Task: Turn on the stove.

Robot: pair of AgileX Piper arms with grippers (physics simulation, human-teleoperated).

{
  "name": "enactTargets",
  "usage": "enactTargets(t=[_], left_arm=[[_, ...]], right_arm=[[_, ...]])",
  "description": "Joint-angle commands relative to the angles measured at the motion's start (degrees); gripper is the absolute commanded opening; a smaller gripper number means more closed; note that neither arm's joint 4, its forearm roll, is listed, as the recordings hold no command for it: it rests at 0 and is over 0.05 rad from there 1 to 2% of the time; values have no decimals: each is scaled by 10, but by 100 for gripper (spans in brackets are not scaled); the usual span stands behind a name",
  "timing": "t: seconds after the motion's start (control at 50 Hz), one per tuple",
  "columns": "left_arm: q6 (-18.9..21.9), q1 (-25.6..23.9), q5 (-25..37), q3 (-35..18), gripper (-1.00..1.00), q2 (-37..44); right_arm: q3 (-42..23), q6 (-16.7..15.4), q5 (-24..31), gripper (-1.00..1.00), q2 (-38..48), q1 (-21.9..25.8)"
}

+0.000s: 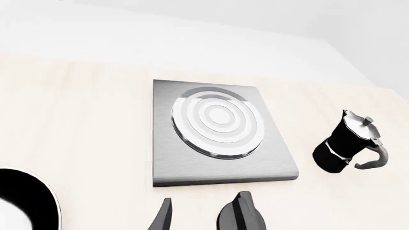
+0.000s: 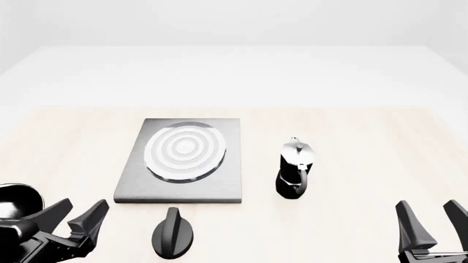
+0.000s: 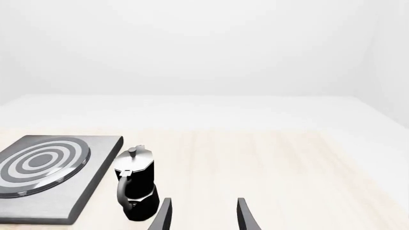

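Note:
The stove (image 2: 183, 159) is a flat grey metal slab with concentric burner rings, lying left of centre on the table. Its black round knob (image 2: 173, 236) with a raised ridge sits apart, just in front of the slab's near edge. My left gripper (image 2: 75, 217) is open and empty, low at the front left, a short way left of the knob. In the left wrist view the stove (image 1: 217, 129) lies ahead of my left gripper (image 1: 201, 219), and the knob (image 1: 242, 213) overlaps one finger. My right gripper (image 2: 433, 226) is open and empty at the front right.
A small black-and-silver moka pot (image 2: 295, 170) stands upright right of the stove; it also shows in the left wrist view (image 1: 348, 141) and the right wrist view (image 3: 135, 189). A black round object with a pale rim (image 1: 26, 201) sits at the far left.

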Motion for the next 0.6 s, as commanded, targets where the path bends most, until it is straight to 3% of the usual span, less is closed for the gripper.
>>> enactTargets(t=[0.02, 0.12, 0.16, 0.26, 0.3, 0.44, 0.5, 0.6], left_arm=[[-2, -22, 170, -13, 100, -218], [-21, -34, 169, -11, 100, -219], [3, -38, 166, -25, 100, -218], [3, -35, 164, -11, 100, -219], [22, -21, 169, -8, 100, -219], [17, -11, 176, 9, 100, -219], [8, 12, 167, 40, 100, -219], [7, 41, 172, 43, 100, -219]], right_arm=[[0, 0, 0, 100, 2, 0], [0, 1, -2, 100, 4, 2], [0, 1, 1, 100, 0, 2], [0, 1, 4, 100, -4, 1], [0, 2, 2, 100, -1, 1], [0, 6, 3, 100, -2, 1], [0, 6, 3, 100, -3, 1], [0, 6, 5, 100, -4, 2]])
